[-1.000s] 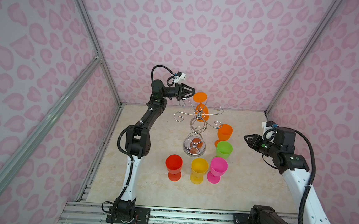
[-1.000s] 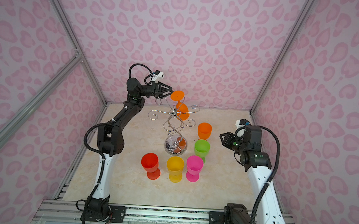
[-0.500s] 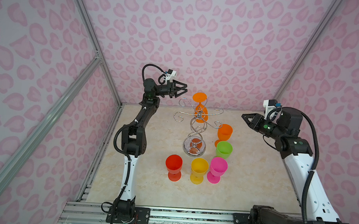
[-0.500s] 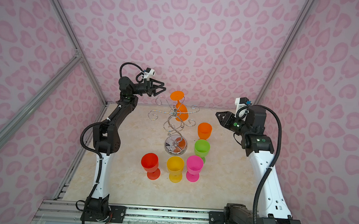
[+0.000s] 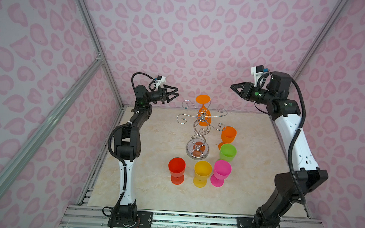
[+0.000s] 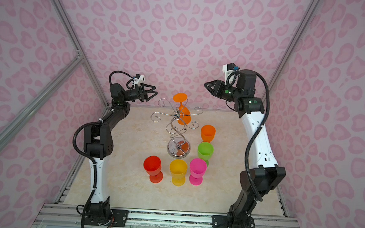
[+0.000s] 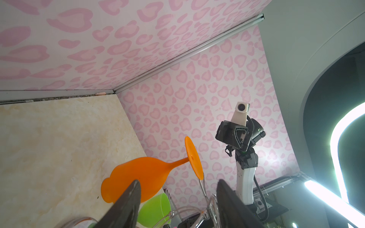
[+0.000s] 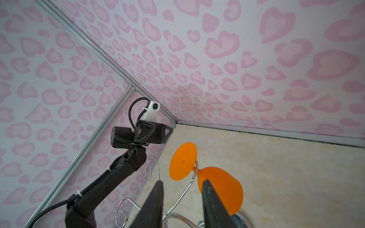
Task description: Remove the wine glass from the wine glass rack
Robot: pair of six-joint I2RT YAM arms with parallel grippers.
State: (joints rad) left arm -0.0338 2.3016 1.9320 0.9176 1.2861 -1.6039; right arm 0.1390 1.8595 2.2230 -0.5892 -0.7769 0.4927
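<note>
1. Wine glass point(image 5: 203, 122) hangs inverted by its foot on the wine glass rack point(image 5: 196, 156), untouched
2. Left gripper point(image 5: 175, 95) and right gripper point(image 5: 233, 90) flank it, jaws apart, empty
3. Risk: a sideways pull drags the rack along with the glass, tipping it onto nearby cups point(image 5: 228, 151)

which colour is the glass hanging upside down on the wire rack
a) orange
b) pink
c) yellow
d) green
a: the wine glass hanging foot-up from the wine glass rack is orange, while the pink glass, green glass and yellow glass stand upright on the table.
</note>
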